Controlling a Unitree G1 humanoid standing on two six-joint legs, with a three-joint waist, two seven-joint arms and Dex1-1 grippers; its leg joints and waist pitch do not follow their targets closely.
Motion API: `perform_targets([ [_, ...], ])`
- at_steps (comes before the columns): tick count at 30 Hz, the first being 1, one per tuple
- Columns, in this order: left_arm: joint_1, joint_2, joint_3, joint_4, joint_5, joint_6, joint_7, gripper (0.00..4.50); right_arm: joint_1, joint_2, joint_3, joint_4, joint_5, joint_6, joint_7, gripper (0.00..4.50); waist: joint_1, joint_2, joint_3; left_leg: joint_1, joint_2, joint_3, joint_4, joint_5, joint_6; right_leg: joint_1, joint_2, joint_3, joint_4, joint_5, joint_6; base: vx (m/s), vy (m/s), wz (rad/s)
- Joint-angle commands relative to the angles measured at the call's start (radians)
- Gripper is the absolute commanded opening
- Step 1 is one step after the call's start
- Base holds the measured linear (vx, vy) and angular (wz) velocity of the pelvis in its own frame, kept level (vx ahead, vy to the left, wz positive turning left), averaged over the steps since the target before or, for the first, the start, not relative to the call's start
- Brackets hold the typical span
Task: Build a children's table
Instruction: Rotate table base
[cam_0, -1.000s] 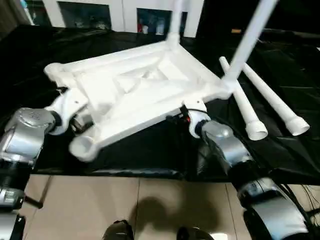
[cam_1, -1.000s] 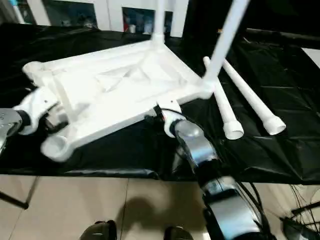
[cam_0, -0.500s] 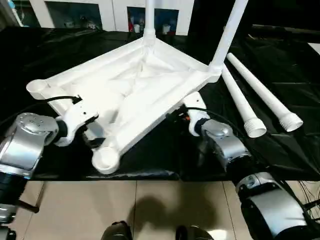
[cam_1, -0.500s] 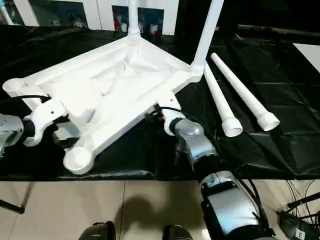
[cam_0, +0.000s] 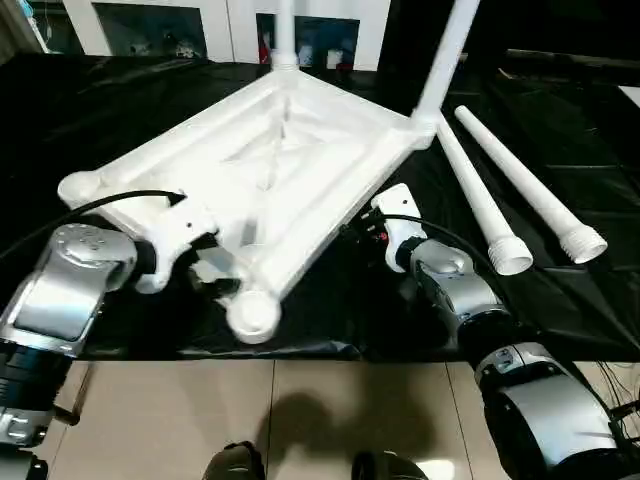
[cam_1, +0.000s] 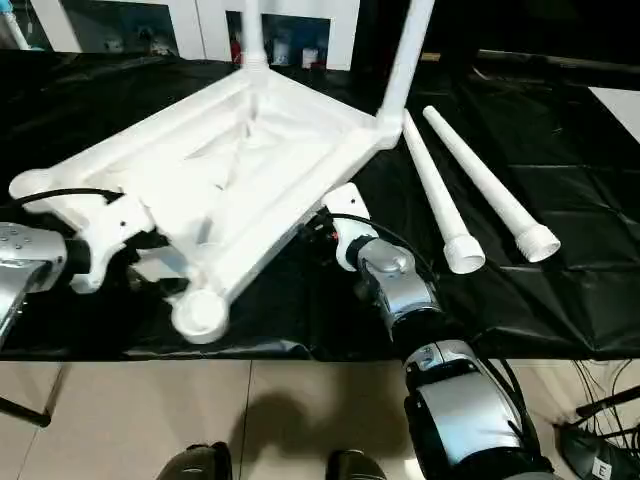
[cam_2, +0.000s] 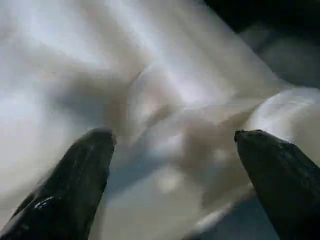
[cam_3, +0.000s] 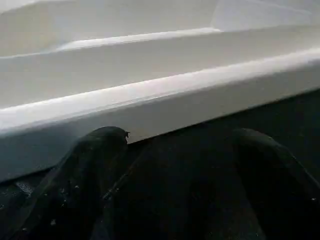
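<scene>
Black fingers (cam_2: 75, 185) of my left gripper (cam_2: 170, 175) stand wide apart, with ribbed white plastic between them; I read that as straddling the underside near a corner rather than clamping it, and I cannot say the pads are pressing. My right gripper (cam_3: 175, 180) is also well open, its fingers lying low on the black cloth (cam_0: 120, 110) just beside the long side rim of the table top (cam_0: 290, 150), with nothing between them.

From my head cameras, the left hand sits at the near end of the top, close to the empty corner socket (cam_0: 252, 312), and the right hand is at the side rim, partway along. The top lies upside down on the cloth, ribs upward, turned cornerwise to me. Two legs already stand in the far sockets: the back one (cam_0: 285, 30) and the right one (cam_0: 445, 55). Two loose legs (cam_0: 480, 205) lie side by side on the cloth to the right, near the top, threaded ends toward me.

I judge the top to be light and stiff, but broad and awkward, so it will pivot easily if pushed at one corner. The smooth plastic looks slippery on the glossy cloth. The rim and the ribs are the sensible places to grip; the flat panels offer nothing. The standing legs will lever the sockets if I tilt carelessly.
</scene>
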Motion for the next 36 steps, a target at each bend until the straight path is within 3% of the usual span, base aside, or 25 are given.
perform_targets([
  [1, -0.024, -0.041, -0.055, -0.049, -0.044, -0.02, -0.034, 4.47, -0.041, 0.043, 0.026, -0.016, 0.002, -0.034, 0.055, 3.92, 0.002, 0.033, -0.097, 0.036, 0.031, -0.021, -0.072, -0.268, -0.026, 0.047, -0.043, 0.033, -0.048, -0.1, -0.271, 0.0, 0.0, 0.0],
  [2, -0.024, -0.051, -0.063, -0.056, -0.051, -0.013, -0.037, 4.47, -0.041, 0.046, 0.026, -0.018, 0.002, -0.035, 0.063, 3.92, 0.001, 0.033, -0.097, 0.037, 0.031, -0.02, -0.072, -0.271, -0.024, 0.046, -0.044, 0.034, -0.049, -0.1, -0.274, 0.0, 0.0, 0.0],
  [4, -0.021, -0.066, -0.08, -0.067, -0.056, -0.015, -0.039, 4.47, -0.039, 0.048, 0.031, -0.023, 0.0, -0.037, 0.079, 3.92, -0.008, 0.029, -0.098, 0.025, 0.03, -0.023, -0.072, -0.246, -0.012, 0.055, -0.046, 0.033, -0.045, -0.075, -0.279, 0.0, 0.0, 0.0],
  [7, -0.029, -0.095, -0.095, -0.055, -0.044, -0.026, -0.014, 4.47, -0.036, 0.049, 0.034, -0.024, -0.004, -0.044, 0.081, 3.92, -0.01, 0.033, -0.097, 0.033, 0.031, -0.021, -0.068, -0.244, 0.0, 0.048, -0.044, 0.035, -0.051, -0.087, -0.281, 0.0, 0.0, 0.0],
  [11, -0.043, -0.124, -0.094, -0.032, -0.034, -0.061, 0.002, 4.47, -0.039, 0.047, 0.031, -0.015, -0.013, -0.06, 0.079, 3.92, -0.006, 0.036, -0.096, 0.038, 0.033, -0.021, -0.07, -0.266, -0.011, 0.045, -0.042, 0.034, -0.053, -0.113, -0.276, 0.0, 0.0, 0.0],
  [15, -0.082, -0.158, -0.033, -0.019, -0.085, -0.132, 0.022, 4.47, -0.034, 0.029, 0.021, -0.034, -0.017, -0.061, 0.081, 3.92, -0.004, 0.037, -0.097, 0.038, 0.032, -0.023, -0.071, -0.286, -0.021, 0.047, -0.041, 0.034, -0.052, -0.115, -0.273, 0.0, 0.0, 0.0],
  [17, -0.099, -0.146, -0.002, -0.029, -0.113, -0.115, 0.024, 4.47, -0.024, 0.018, 0.023, -0.053, -0.018, -0.062, 0.091, 3.92, -0.005, 0.034, -0.097, 0.036, 0.03, -0.022, -0.071, -0.272, -0.018, 0.048, -0.039, 0.034, -0.049, -0.097, -0.275, 0.0, 0.0, 0.0],
  [20, -0.116, -0.075, 0.026, -0.037, -0.108, -0.089, 0.013, 4.47, -0.002, 0.004, 0.025, -0.086, -0.014, -0.06, 0.101, 3.92, -0.007, 0.035, -0.095, 0.035, 0.028, -0.022, -0.071, -0.265, -0.009, 0.048, -0.038, 0.033, -0.049, -0.104, -0.266, 0.0, 0.0, 0.0],
  [21, -0.128, -0.021, 0.056, -0.015, -0.072, -0.095, 0.04, 4.47, 0.014, -0.004, 0.026, -0.106, -0.014, -0.057, 0.103, 3.92, -0.008, 0.038, -0.096, 0.032, 0.028, -0.024, -0.071, -0.258, -0.011, 0.051, -0.038, 0.032, -0.047, -0.106, -0.258, 0.0, 0.0, 0.0],
  [24, -0.137, 0.03, 0.075, 0.036, -0.014, -0.126, 0.086, 4.47, 0.026, -0.009, 0.025, -0.113, -0.015, -0.057, 0.099, 3.92, -0.011, 0.04, -0.097, 0.036, 0.028, -0.022, -0.068, -0.25, -0.011, 0.047, -0.036, 0.034, -0.05, -0.096, -0.262, 0.0, 0.0, 0.0],
  [25, -0.119, 0.12, 0.07, 0.09, 0.041, -0.173, 0.073, 4.47, 0.036, -0.013, 0.024, -0.112, -0.018, -0.057, 0.095, 3.92, -0.009, 0.042, -0.096, 0.037, 0.028, -0.023, -0.069, -0.257, -0.011, 0.045, -0.036, 0.033, -0.05, -0.106, -0.259, 0.0, 0.0, 0.0],
  [27, -0.104, 0.165, 0.068, 0.108, 0.056, -0.199, 0.051, 4.47, 0.04, -0.015, 0.024, -0.111, -0.02, -0.057, 0.093, 3.92, -0.017, 0.041, -0.095, 0.027, 0.028, -0.03, -0.074, -0.267, -0.02, 0.052, -0.037, 0.031, -0.048, -0.131, -0.245, 0.0, 0.0, 0.0],
  [29, -0.074, 0.22, 0.07, 0.108, 0.041, -0.225, -0.017, 4.47, 0.043, -0.015, 0.022, -0.111, -0.022, -0.056, 0.092, 3.92, -0.012, 0.044, -0.095, 0.04, 0.03, -0.027, -0.072, -0.275, -0.027, 0.042, -0.039, 0.033, -0.052, -0.13, -0.249, 0.0, 0.0, 0.0],
  [32, -0.048, 0.279, 0.06, 0.093, 0.002, -0.208, -0.112, 4.47, 0.044, -0.016, 0.019, -0.117, -0.025, -0.048, 0.092, 3.92, -0.002, 0.049, -0.095, 0.046, 0.033, -0.022, -0.073, -0.27, -0.035, 0.036, -0.036, 0.034, -0.045, -0.077, -0.278, 0.0, 0.0, 0.0],
  [36, -0.039, 0.321, 0.044, 0.088, -0.005, -0.202, -0.171, 4.47, 0.043, -0.023, 0.019, -0.129, -0.026, -0.042, 0.096, 3.92, 0.004, 0.047, -0.091, 0.047, 0.033, -0.02, -0.077, -0.306, -0.047, 0.035, -0.038, 0.036, -0.048, -0.116, -0.271, 0.0, 0.0, 0.0],
])
